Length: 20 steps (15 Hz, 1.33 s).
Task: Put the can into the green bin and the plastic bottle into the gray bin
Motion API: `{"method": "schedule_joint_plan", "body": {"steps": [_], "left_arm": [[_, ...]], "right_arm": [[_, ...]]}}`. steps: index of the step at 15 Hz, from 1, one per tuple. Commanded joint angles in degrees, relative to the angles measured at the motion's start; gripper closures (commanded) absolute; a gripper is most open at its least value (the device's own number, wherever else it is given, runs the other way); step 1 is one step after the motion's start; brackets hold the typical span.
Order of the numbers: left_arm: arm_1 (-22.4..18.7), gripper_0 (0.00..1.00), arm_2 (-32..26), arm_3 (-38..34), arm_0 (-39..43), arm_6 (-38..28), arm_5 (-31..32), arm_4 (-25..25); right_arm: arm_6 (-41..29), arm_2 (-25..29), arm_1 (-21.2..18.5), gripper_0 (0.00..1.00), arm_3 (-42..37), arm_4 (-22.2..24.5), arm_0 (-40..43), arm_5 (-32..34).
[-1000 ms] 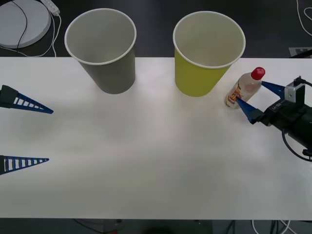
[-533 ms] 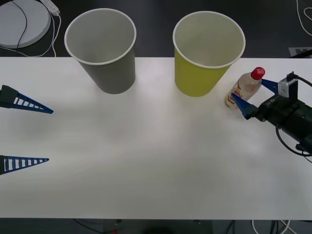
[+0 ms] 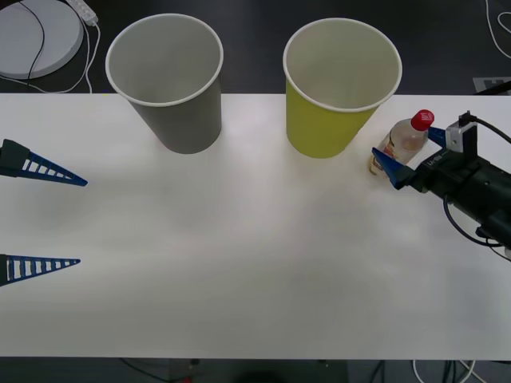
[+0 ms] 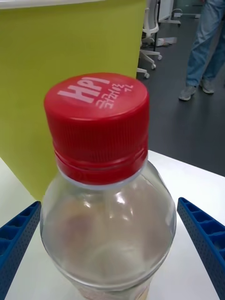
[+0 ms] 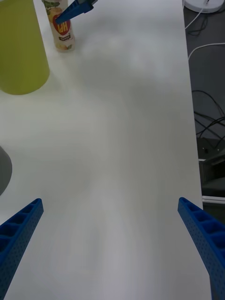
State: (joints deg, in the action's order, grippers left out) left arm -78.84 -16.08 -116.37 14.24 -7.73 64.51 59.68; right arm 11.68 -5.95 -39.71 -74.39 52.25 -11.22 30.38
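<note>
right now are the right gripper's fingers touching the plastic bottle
Apart. The right wrist view shows the right gripper open, table visible between each finger and the plastic bottle.

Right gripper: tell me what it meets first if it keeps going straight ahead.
The small clear plastic bottle, already between the open right gripper fingers; beyond stands the yellow-green bin.

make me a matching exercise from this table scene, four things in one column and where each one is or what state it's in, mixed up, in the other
Things:
1. gray bin
2. green bin
3. plastic bottle
4. left end effector

Places or states:
A. upright between the open blue fingers of the right end effector
B. open, by the table's left edge, far from the bins
C. standing just left of the bottle, at the table's far edge
D. standing at the far edge, toward the table's left

Pairs: 1-D, 2-C, 3-A, 4-B
</note>
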Motion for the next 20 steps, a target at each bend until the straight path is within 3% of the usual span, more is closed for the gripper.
{"method": "schedule_joint_plan", "body": {"steps": [1,2,3,4,5,20], "left_arm": [[0.0,0.0,0.0,0.0,0.0,0.0,0.0,0.0],[0.0,0.0,0.0,0.0,0.0,0.0,0.0,0.0],[0.0,0.0,0.0,0.0,0.0,0.0,0.0,0.0],[0.0,0.0,0.0,0.0,0.0,0.0,0.0,0.0],[0.0,0.0,0.0,0.0,0.0,0.0,0.0,0.0],[0.0,0.0,0.0,0.0,0.0,0.0,0.0,0.0]], "right_arm": [[-0.1,-0.3,0.2,0.0,0.0,0.0,-0.3,-0.1],[-0.1,-0.2,0.2,0.0,0.0,0.0,-0.4,-0.2],[-0.1,-0.3,0.4,0.16,-0.1,0.0,-0.5,-0.2],[-0.2,-0.3,0.4,0.7,-0.1,0.0,-0.6,-0.3],[-0.3,-0.3,0.4,1.0,0.0,0.0,-0.6,-0.3],[-0.1,0.9,-0.6,1.0,-0.3,-1.7,0.6,2.0]]}}
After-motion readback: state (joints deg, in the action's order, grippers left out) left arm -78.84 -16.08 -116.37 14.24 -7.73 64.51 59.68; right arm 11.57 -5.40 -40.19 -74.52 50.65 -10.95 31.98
